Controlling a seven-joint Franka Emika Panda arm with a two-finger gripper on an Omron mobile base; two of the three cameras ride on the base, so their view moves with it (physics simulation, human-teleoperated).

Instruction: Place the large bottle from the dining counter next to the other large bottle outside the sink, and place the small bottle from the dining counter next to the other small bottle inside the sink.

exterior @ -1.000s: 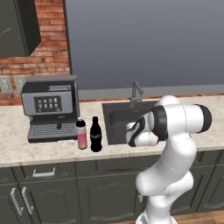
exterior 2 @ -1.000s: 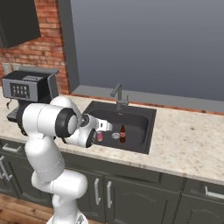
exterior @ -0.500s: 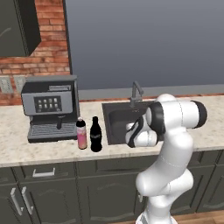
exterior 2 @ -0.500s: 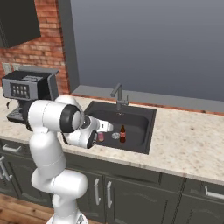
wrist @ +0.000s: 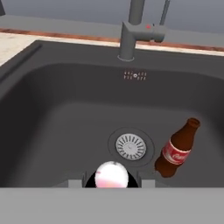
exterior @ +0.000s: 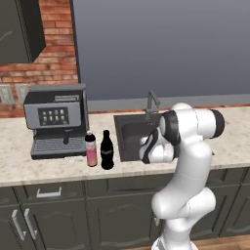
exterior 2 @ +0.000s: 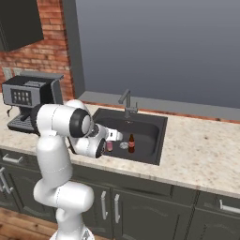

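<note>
1. We see the end effector (exterior 2: 111, 137) low over the sink (exterior 2: 154, 123), clenched on the small bottle from the dining counter (exterior 2: 109, 146), a short pinkish bottle that hangs inside the basin near its front left.
2. In the hand view the same bottle's pale rounded top (wrist: 112, 176) sits between the finger tips, just short of the round drain (wrist: 130, 146).
3. The other small bottle (wrist: 177, 148), brown with a red label, stands on the sink floor to the right of the drain; in the right base view it (exterior 2: 131, 143) is just beside the held one.
4. On the worktop (exterior: 19, 166) left of the sink, the black large bottle (exterior: 107, 150) stands upright just beside the pink large bottle (exterior: 91, 149), both just to the right of the coffee machine (exterior: 56, 119).
5. The grey faucet (wrist: 138, 28) rises behind the basin.
</note>
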